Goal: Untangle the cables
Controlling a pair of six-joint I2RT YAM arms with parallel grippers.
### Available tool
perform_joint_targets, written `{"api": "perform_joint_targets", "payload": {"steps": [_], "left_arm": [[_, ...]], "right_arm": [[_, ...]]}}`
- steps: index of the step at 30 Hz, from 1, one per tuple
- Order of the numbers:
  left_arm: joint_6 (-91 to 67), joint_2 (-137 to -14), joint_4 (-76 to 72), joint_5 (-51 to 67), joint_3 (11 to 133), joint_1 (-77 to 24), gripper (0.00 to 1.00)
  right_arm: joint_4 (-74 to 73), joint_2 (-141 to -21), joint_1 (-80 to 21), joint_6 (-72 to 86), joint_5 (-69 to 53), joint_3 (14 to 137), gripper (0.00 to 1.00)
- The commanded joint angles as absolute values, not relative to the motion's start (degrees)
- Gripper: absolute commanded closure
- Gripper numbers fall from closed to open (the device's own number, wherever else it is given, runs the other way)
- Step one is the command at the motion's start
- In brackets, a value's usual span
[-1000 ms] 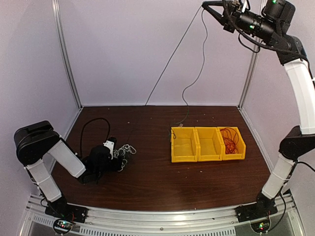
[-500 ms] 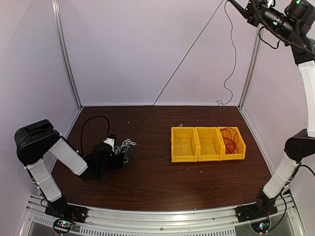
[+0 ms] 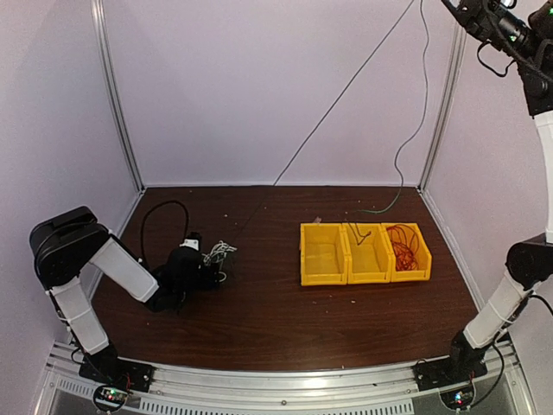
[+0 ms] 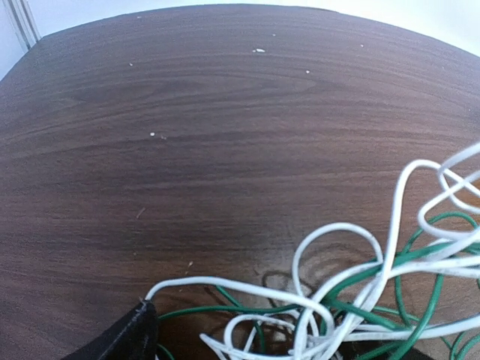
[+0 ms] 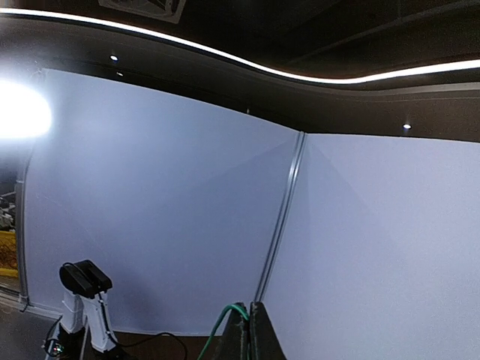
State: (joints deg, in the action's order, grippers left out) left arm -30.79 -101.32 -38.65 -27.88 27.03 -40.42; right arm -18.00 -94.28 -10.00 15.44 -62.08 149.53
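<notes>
The cables form a small tangle of white and green wire (image 3: 218, 252) on the left of the dark table. In the left wrist view white loops (image 4: 337, 226) and green strands (image 4: 228, 308) lie just ahead of my one visible black fingertip (image 4: 124, 337). My left gripper (image 3: 197, 262) rests low beside the tangle, open, clamping nothing. One green cable (image 3: 346, 91) runs taut from the tangle to the top right. My right gripper (image 5: 250, 306) is shut on this green cable (image 5: 218, 323). The raised right arm (image 3: 497, 22) has its fingertips cut off by the frame's top. The cable's loose end (image 3: 406, 147) dangles toward the bins.
Three joined yellow bins (image 3: 321, 278) stand right of centre; the right one holds a red cable (image 3: 402, 245). The left arm's thick black cable (image 3: 160, 210) arches in the air above the left gripper. Metal corner posts (image 3: 117, 95) and lilac walls enclose the table.
My right arm rose further up and to the right, drawing the green cable tighter; its dangling end swung right toward the bins. The left gripper opened and shifted slightly; the tangle looks smaller.
</notes>
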Motion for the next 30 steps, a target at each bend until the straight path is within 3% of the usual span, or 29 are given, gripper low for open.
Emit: {"api": "perform_joint_targets", "payload": {"steps": [1, 4, 10, 19, 23, 26, 30], "left_arm": [[-31.63, -99.66, -31.03, -29.71, 24.08, -39.02, 0.18], [-30.39, -92.96, -32.69, -28.49, 21.82, -39.1, 0.25], [-24.9, -78.29, -34.42, -22.94, 19.12, -39.37, 0.41], [-23.53, -68.55, -19.55, -19.82, 23.65, -39.37, 0.68], [-24.33, -64.93, -18.7, -18.5, 22.11, -39.37, 0.85], [-24.62, -64.71, -17.87, -15.99, 22.46, -39.33, 0.97], [-25.54, -67.34, -17.26, -15.58, 23.7, -39.29, 0.95]], "right_arm": [[12.51, -88.62, -9.2, 38.06, -71.34, 133.86, 1.0], [16.84, -84.71, -11.08, 39.77, -74.32, 117.3, 1.0], [-25.16, -79.34, -23.34, -2.7, -59.21, 101.9, 1.0], [-31.3, -76.16, -39.55, -18.88, -38.31, 75.13, 1.0], [-34.47, -75.56, -46.66, -23.61, -32.83, 67.19, 1.0], [-37.63, -75.94, -51.69, -26.43, -33.58, 65.3, 0.93], [-37.65, -79.79, -53.17, -26.8, -33.27, 66.07, 0.74]]}}
